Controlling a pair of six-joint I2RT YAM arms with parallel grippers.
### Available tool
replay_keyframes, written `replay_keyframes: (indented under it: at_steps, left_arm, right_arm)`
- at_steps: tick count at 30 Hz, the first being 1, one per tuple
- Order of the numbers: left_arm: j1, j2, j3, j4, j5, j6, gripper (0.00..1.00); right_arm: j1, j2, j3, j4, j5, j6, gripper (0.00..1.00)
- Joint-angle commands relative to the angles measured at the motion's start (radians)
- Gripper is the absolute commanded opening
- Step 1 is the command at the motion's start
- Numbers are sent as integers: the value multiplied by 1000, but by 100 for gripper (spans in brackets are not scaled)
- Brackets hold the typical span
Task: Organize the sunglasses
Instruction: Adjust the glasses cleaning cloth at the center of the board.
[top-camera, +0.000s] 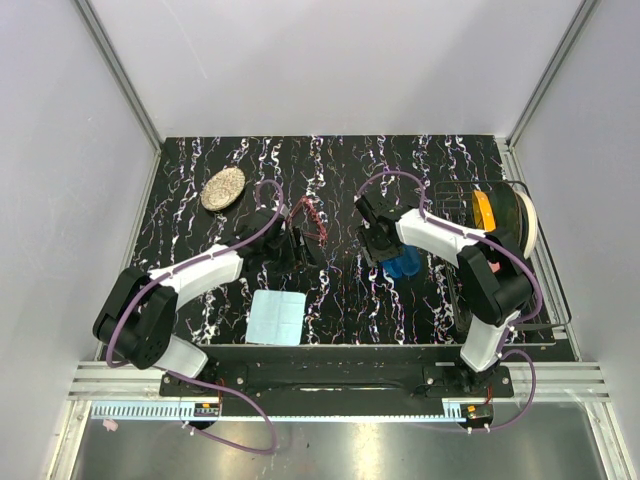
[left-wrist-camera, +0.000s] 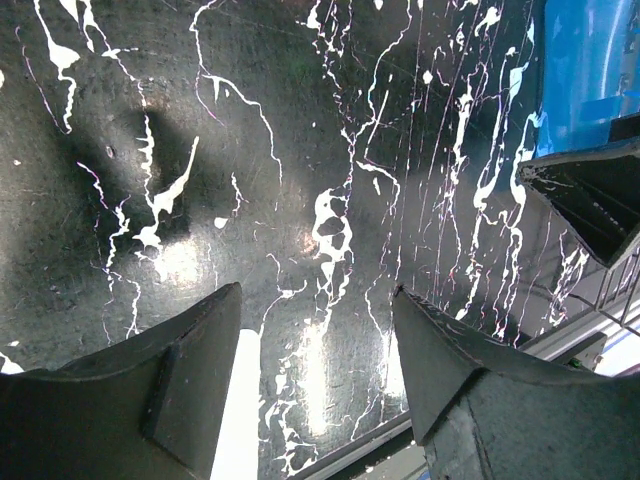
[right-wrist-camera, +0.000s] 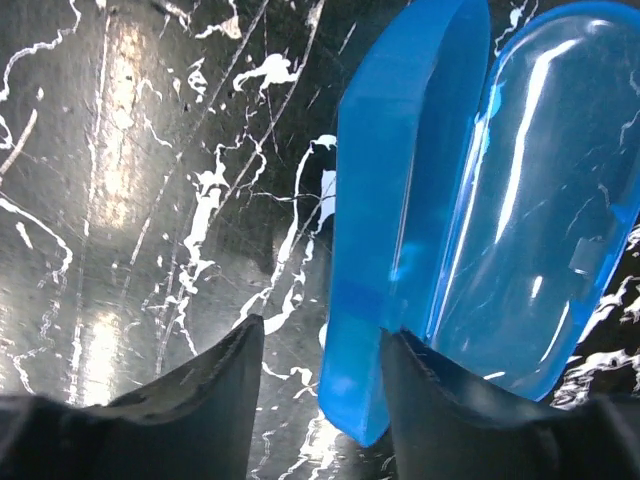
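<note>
The sunglasses (top-camera: 310, 220), a thin red frame, lie on the black marbled table (top-camera: 340, 170) just beyond my left gripper (top-camera: 305, 252); neither wrist view shows them. My left gripper (left-wrist-camera: 318, 300) is open over bare table with nothing between its fingers. The glossy blue case (right-wrist-camera: 520, 200) stands open, its halves spread apart. My right gripper (right-wrist-camera: 322, 345) is open around the near end of one case half (right-wrist-camera: 400, 220), which rests against the right finger (right-wrist-camera: 440, 400), with a gap to the left finger. From above, the right gripper (top-camera: 376, 250) sits at the left side of the case (top-camera: 405, 264).
A light blue square cloth (top-camera: 276, 316) lies near the front, left of centre. A woven oval pad (top-camera: 222, 188) sits at the back left. A wire rack with an orange and white round object (top-camera: 492, 210) stands at the right edge. The left wrist view catches the case (left-wrist-camera: 590, 70) at its upper right.
</note>
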Motion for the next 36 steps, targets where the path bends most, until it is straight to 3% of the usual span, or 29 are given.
replay_keyframes:
  at_steps: [1,4,10,14,19,23,29,36]
  left_arm:
    - [6,-23,-5,31,2,15,66]
    - [8,-26,-8,27,5,16,66]
    - [8,-47,-14,24,2,12,66]
    - [11,-93,-25,-5,-42,8,66]
    - [28,-178,-53,-106,-163,8,68]
    - [49,-269,-74,-196,-244,16,69]
    - [130,-368,-139,-278,-254,18,69]
    - [192,-396,-204,-315,-251,13,68]
  right_arm:
    - [9,-70,28,-21,31,-50,68]
    - [9,-120,30,2,14,-18,75]
    - [9,-192,39,60,72,162,77]
    - [18,-202,36,93,13,220,69]
    - [164,-197,51,122,2,227,69]
    - [247,-188,11,206,-105,273,66]
    - [322,-116,-53,350,-199,309,61]
    - [373,-13,-26,401,-187,326,57]
